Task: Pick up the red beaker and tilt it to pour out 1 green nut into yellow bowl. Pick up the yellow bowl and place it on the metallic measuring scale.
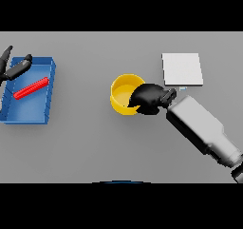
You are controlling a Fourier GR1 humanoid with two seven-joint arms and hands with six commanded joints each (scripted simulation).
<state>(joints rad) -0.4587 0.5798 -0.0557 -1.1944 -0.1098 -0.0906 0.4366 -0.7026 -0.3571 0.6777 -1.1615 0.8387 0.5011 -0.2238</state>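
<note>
The yellow bowl [124,96] stands at the table's middle. My right hand [149,98] lies over its right rim with fingers curled round the edge, and it hides that side of the bowl. The metallic scale [182,69], a pale square plate, lies just behind and to the right of that hand. A red beaker [31,88] lies on its side inside the blue tray [27,114] at the far left. My left hand [15,68] hovers over the tray's back left corner with fingers straight and holds nothing. The visible inside of the bowl is plain yellow.
My right forearm [201,128] runs from the lower right corner up to the bowl. The blue tray has raised walls around the beaker. Grey table surface stretches between the tray and the bowl.
</note>
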